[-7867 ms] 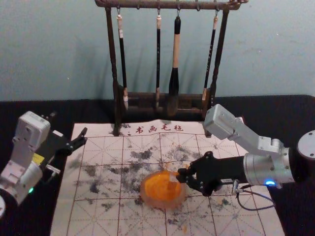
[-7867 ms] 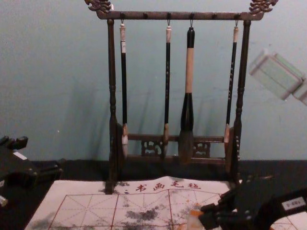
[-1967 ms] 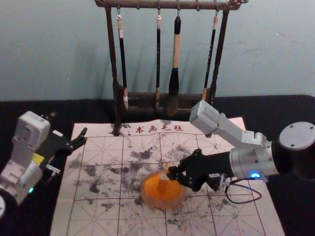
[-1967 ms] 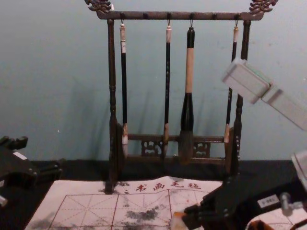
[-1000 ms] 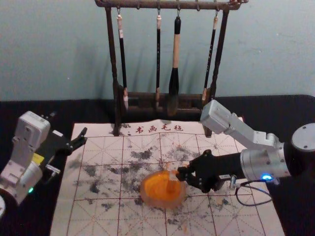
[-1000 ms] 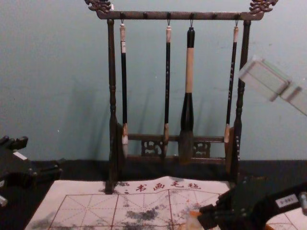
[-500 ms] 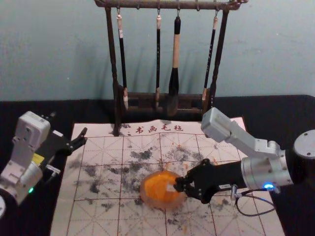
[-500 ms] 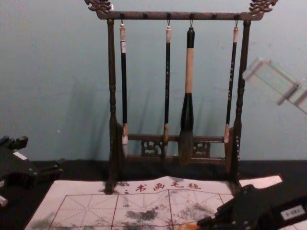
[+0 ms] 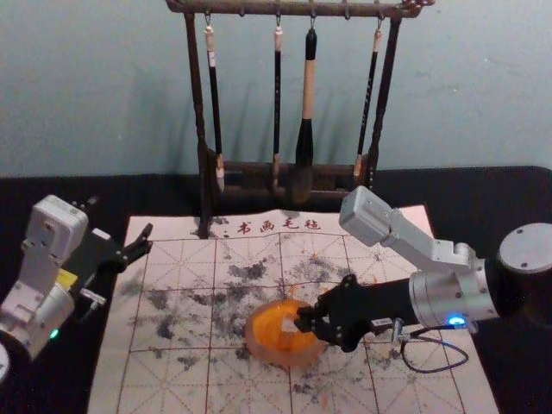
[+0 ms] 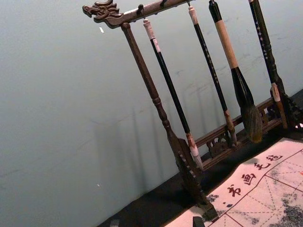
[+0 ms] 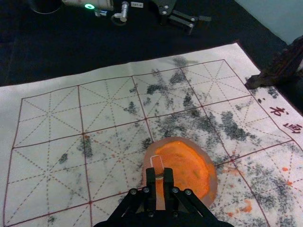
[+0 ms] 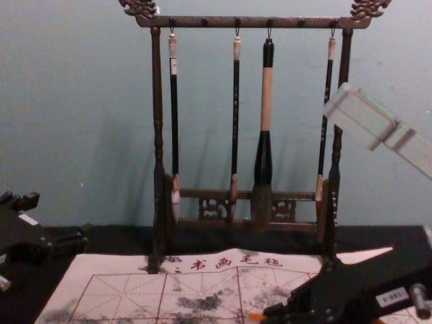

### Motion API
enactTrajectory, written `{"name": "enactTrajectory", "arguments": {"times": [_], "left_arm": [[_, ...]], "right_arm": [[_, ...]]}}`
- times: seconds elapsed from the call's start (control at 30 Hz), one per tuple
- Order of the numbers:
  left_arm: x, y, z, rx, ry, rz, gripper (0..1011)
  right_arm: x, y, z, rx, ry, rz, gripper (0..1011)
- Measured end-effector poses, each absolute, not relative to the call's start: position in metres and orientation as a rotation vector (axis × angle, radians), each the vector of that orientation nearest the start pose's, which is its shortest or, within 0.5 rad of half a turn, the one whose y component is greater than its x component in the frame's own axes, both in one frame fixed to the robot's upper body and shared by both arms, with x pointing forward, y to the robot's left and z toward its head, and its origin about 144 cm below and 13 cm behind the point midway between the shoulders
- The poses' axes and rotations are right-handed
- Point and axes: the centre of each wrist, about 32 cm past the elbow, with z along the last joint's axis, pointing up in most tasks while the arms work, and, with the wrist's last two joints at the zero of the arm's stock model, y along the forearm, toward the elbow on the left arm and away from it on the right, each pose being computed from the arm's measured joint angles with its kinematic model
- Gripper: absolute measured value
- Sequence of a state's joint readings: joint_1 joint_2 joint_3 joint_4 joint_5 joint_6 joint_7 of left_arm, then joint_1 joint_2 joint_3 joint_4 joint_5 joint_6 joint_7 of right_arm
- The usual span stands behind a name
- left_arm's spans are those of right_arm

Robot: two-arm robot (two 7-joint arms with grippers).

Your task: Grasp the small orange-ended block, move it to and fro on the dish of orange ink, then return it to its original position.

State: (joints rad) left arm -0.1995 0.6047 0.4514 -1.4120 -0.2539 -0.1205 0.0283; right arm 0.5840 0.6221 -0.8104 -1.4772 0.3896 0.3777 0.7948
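Orange-inked dish (image 9: 257, 347), one; above it the right claw (image 9: 304, 320) grips one seemingly clear block (image 9: 288, 326) — four brushes (image 9: 308, 95) hang; left claw (image 9: 121, 219) open beside mat (image 9: 168, 384); pale wall (image 9: 103, 69).

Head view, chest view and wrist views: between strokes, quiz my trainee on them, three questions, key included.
1. How many brushes hang on the carved dark wooden rack?

2. True or false: the left gripper, at the left edge of the white gridded mat, has its fingers apart.

3. The right gripper holds the small clear block over:
A) the mat's red writing
B) the rack's foot
C) the round dish of orange ink

Key: 1. four; 2. true; 3. C
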Motion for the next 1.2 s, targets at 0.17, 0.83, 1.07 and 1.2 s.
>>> {"name": "enactTrajectory", "arguments": {"times": [0.17,0.83,1.07,1.2], "left_arm": [[0.489,0.31,1.14,0.305,-0.285,1.248,1001],[0.489,0.31,1.14,0.304,-0.285,1.248,1001],[0.489,0.31,1.14,0.304,-0.285,1.248,1001],[0.489,0.31,1.14,0.304,-0.285,1.248,1001]], "right_arm": [[0.548,-0.226,1.224,-0.595,0.046,-0.298,65],[0.561,-0.23,1.226,-0.596,0.045,-0.367,65],[0.559,-0.236,1.228,-0.596,0.047,-0.378,65],[0.554,-0.239,1.227,-0.597,0.053,-0.375,65]]}}
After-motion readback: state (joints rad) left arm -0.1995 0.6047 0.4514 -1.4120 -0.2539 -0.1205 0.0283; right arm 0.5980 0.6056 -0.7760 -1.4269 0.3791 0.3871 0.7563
